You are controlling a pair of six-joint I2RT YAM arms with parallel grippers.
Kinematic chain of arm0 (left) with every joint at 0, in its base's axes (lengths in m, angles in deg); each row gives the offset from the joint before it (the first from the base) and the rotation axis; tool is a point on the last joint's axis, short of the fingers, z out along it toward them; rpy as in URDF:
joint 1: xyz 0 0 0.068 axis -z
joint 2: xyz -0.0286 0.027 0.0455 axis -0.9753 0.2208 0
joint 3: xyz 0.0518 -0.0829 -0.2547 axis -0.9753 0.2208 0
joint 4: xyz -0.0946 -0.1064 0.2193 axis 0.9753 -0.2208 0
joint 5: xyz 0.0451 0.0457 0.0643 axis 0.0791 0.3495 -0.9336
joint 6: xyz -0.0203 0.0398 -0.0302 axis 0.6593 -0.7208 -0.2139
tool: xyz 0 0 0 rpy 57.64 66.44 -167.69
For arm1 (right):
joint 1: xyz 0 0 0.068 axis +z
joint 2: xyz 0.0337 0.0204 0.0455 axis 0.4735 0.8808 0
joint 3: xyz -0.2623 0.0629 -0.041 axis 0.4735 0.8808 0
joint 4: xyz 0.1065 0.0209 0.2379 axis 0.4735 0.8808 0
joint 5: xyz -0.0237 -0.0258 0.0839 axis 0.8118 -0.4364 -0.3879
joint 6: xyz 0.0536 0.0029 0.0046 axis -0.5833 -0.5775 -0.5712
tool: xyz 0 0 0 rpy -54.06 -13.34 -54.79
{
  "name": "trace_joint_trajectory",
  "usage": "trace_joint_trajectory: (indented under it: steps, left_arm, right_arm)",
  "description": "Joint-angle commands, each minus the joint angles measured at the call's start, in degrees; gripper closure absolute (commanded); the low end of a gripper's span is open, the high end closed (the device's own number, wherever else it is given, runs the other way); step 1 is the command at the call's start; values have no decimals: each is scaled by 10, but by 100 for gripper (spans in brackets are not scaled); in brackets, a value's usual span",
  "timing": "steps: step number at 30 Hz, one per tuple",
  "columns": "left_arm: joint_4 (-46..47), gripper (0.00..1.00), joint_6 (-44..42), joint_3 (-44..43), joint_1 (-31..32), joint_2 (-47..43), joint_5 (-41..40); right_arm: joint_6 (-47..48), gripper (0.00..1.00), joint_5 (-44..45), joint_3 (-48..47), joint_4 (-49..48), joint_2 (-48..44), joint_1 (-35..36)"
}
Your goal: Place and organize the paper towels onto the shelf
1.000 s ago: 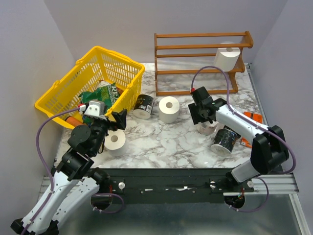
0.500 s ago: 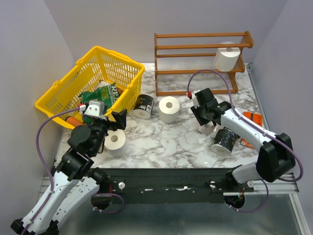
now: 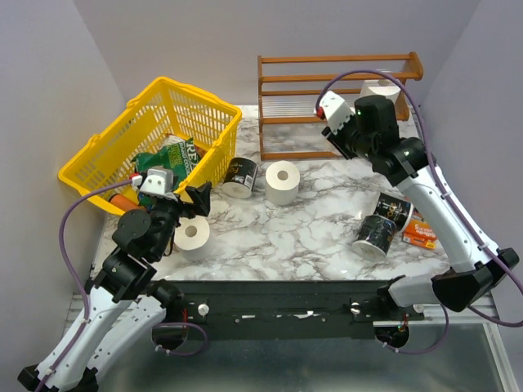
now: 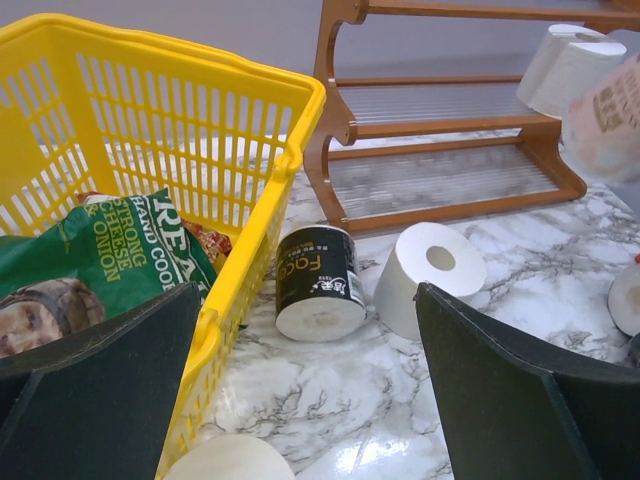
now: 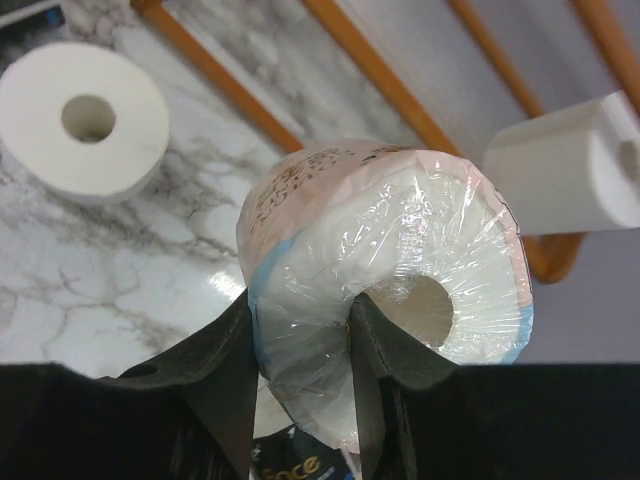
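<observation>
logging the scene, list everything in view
bare paper towels: three, white; one on the shelf, two on the table
wrapped paper towel: one, white, printed; in the right gripper
shelf: one, reddish-brown; back right
basket: one, yellow; back left
snack bag: one, green; in the basket
cylinders: three, black; one by basket, two front right
packet: one, orange; right edge
table: one, marble
left gripper: open, empty
right gripper: shut on the wrapped paper towel

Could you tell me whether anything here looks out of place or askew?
A black container beside the basket and a second one near the table's right edge lie tipped on their sides. The wrapped roll in the right gripper is dented where the jaws pinch it.
</observation>
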Motion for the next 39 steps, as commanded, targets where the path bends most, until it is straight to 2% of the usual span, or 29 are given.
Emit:
trace_joint_trajectory:
  steps: [1,9,16,29,39]
  left_arm:
    - [6,1,-2,8,3,-7,-15]
    - [5,1,0,10,3,-11,-16]
    - [6,1,3,11,4,-9,-11]
    - [6,1,1,10,3,-1,-12]
    - [9,1,-1,11,3,6,-11]
  right_arm:
    - [109,59,33,-85,-15,37,0]
    - [212,59,37,-217,-110,138,-24]
    - [267,59,28,-338,-126,231,-58]
    - [320,56,-12,-372,-138,292,-79]
    - [322,53,-12,-383,-142,318,-90]
